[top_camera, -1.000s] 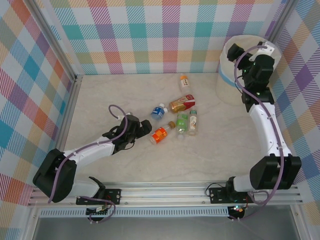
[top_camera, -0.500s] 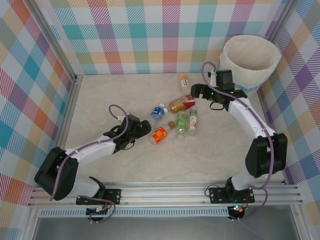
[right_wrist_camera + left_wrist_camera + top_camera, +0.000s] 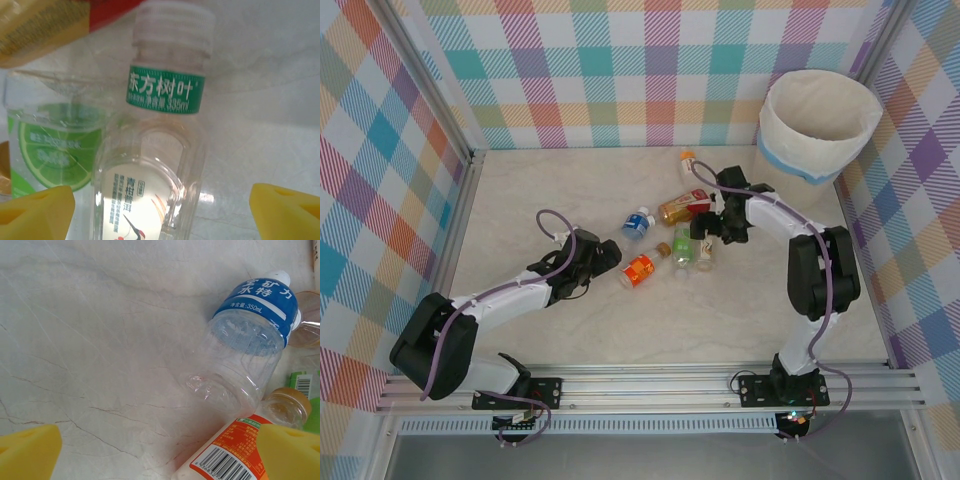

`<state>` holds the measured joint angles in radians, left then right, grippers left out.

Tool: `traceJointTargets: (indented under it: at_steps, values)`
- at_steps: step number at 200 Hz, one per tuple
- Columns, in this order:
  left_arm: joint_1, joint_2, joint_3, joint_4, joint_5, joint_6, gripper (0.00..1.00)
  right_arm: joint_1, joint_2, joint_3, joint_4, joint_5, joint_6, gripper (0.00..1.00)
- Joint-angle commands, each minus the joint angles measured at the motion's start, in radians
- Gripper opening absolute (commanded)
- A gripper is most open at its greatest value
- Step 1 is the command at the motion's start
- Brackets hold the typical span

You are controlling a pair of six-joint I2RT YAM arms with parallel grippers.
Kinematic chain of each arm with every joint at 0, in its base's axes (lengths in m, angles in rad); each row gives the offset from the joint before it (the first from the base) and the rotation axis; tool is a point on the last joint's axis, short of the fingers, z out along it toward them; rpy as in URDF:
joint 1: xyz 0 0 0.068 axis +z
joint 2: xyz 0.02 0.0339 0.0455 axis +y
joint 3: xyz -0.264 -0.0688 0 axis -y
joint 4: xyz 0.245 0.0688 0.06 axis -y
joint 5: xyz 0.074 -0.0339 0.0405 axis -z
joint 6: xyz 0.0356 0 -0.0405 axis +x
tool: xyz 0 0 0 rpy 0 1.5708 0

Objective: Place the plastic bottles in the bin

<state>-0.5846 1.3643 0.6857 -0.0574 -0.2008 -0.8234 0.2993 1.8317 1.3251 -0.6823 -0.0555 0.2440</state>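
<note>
In the top view, the right gripper [image 3: 713,232] was over the round white bin with the cream bag [image 3: 772,125] 1 second ago. It has come down to the plastic bottles [image 3: 682,208] at the centre, so I judge a new pick begins. The left gripper [image 3: 608,256] is open, left of them.

In the left wrist view, the clear blue-label bottle [image 3: 245,355] lies upper right, outside the wide pads [image 3: 27,452].

In the right wrist view, the jaws are open and the clear green-band bottle [image 3: 160,150] lies between them, untouched

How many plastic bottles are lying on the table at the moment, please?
6: small bottle at the back, brown bottle, blue bottle, orange bottle and green bottle mid-table, clear bottle beneath the right end effector. The bin may hide more.
</note>
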Motion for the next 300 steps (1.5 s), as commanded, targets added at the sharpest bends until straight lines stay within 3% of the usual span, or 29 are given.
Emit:
traceJointTargets:
  at_steps: [1, 36, 112, 163, 225, 300]
  values:
    - [0.011, 0.006, 0.011, -0.028, -0.017, -0.016, 1.00, 0.008, -0.012, -0.045, -0.022, 0.002, 0.019, 0.88]
    - [0.011, 0.019, 0.018, -0.024, -0.008, -0.015, 1.00, 0.008, -0.017, -0.060, -0.044, 0.104, 0.020, 0.83]
    - [0.012, 0.033, 0.023, -0.016, 0.004, -0.025, 1.00, 0.022, 0.049, -0.061, 0.003, 0.015, 0.050, 0.81]
    - [0.013, 0.032, 0.021, -0.015, 0.002, -0.026, 1.00, 0.028, 0.080, -0.070, 0.019, 0.020, 0.043, 0.68]
    - [0.012, 0.034, 0.019, -0.014, 0.004, -0.026, 1.00, 0.029, -0.073, -0.134, 0.089, 0.089, 0.031, 0.56]
    - [0.014, 0.000, -0.007, 0.045, 0.005, -0.013, 1.00, 0.029, -0.366, -0.195, 0.278, 0.107, -0.057, 0.53]
